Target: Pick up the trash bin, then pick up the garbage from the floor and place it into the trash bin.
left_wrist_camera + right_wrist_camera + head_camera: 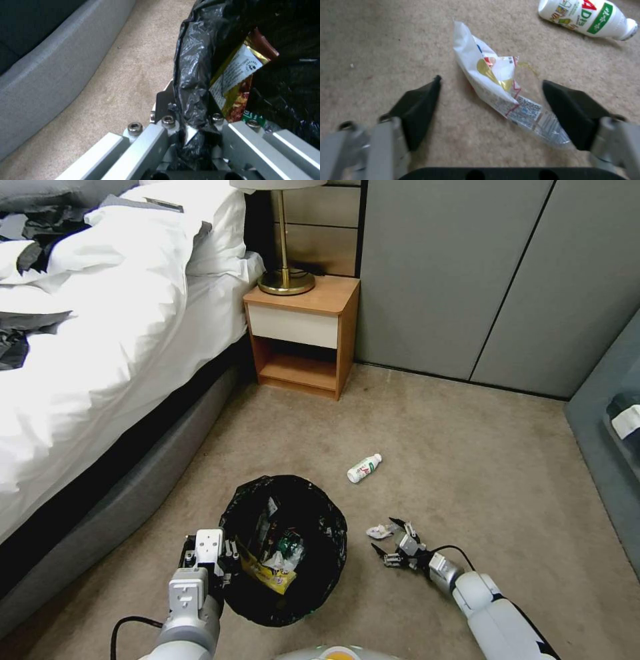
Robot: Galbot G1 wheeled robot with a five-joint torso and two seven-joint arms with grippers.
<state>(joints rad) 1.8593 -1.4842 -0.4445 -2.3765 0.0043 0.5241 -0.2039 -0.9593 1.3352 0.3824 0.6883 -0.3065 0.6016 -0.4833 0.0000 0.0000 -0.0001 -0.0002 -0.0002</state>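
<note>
The trash bin [288, 500], lined with a crinkly black bag, sits low at the front centre with wrappers inside. My left gripper [223, 553] is shut on its left rim; the left wrist view shows the bag-covered rim [191, 100] pinched between the jaws, with a yellow-brown wrapper [238, 80] just inside. Right of the bin, a crumpled white wrapper [379, 531] lies on the floor [467, 460]. My right gripper [390, 540] is open with this wrapper [500, 87] lying between its black fingers [416, 110]. Farther off, a small white bottle [364, 468] [586, 17] lies on its side.
A bed with white bedding [100, 347] and a grey base [133, 493] runs along the left. A wooden nightstand [303, 337] holding a brass lamp [285, 280] stands at the back. Grey wardrobe doors [467, 273] form the back wall, and a grey seat [613, 413] is at right.
</note>
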